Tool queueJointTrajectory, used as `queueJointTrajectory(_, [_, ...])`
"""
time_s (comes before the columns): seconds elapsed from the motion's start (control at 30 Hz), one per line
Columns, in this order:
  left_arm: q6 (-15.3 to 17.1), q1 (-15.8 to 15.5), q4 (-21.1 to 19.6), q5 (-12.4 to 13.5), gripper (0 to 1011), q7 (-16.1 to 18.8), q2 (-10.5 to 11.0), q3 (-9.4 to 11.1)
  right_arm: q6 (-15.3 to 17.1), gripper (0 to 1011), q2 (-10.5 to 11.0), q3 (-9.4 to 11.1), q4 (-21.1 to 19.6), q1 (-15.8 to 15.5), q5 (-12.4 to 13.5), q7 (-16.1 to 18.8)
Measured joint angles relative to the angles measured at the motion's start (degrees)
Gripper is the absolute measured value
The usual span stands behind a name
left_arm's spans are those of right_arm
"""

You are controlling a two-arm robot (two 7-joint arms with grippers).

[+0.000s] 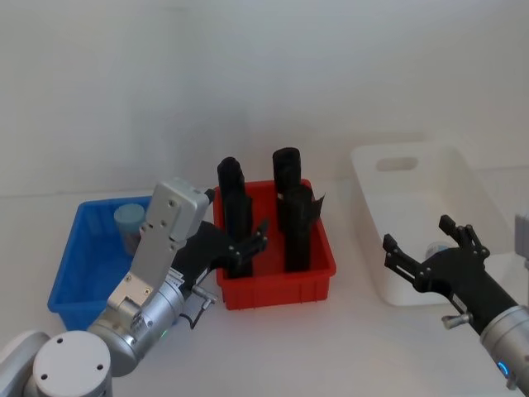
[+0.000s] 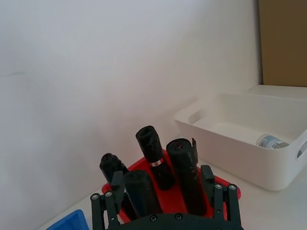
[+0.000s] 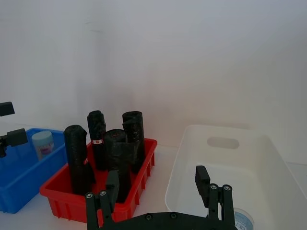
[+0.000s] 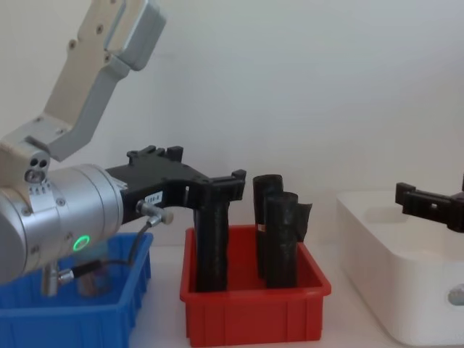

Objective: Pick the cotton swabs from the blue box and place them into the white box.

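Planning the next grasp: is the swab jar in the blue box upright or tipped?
Upright: the cotton swab jar stands in the blue box, pale blue cap on top.

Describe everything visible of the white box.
The white box is a large glossy plastic tub with rounded corners, thick walls and a handle slot in its far end. It stands right of the red bin, not touching it. One jar of cotton swabs lies inside. The right end effector hovers over its near end.

Bare lab setup: white tabletop point(image 1: 355, 347), blank white wall point(image 1: 248, 66).
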Motion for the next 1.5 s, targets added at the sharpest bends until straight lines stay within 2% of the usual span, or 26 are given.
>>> queueJointTrajectory(0.2, [-2.0,1.5,-0.5,0.1,1003,3.6,0.1,0.4,0.0,1002,0.0,0.0,0.0,0.0,0.0,0.0])
queueJointTrajectory(0.33, [-2.6,2.0,-0.6,0.2,1002,4.7,0.1,0.6,0.0,1002,0.0,0.0,0.0,0.0,0.0,0.0])
queueJointTrajectory(0.6, [-2.9,2.1,-0.7,0.2,1003,5.0,0.1,0.6,0.0,1002,0.0,0.1,0.1,0.1,0.0,0.1])
queueJointTrajectory(0.87, [-2.9,2.1,-0.7,0.2,1003,5.0,0.1,0.6,0.0,1002,-0.4,0.2,2.1,1.5,0.1,2.0])
queueJointTrajectory(1.27, [-2.8,2.1,-0.6,0.1,1003,5.0,0.1,0.6,-0.7,1002,-2.6,-0.2,9.7,7.5,-1.4,8.5])
queueJointTrajectory(1.5, [-2.8,2.1,-0.6,0.1,1003,5.0,0.1,0.6,-2.1,1002,-5.3,-1.0,17.9,13.7,-3.4,13.7])
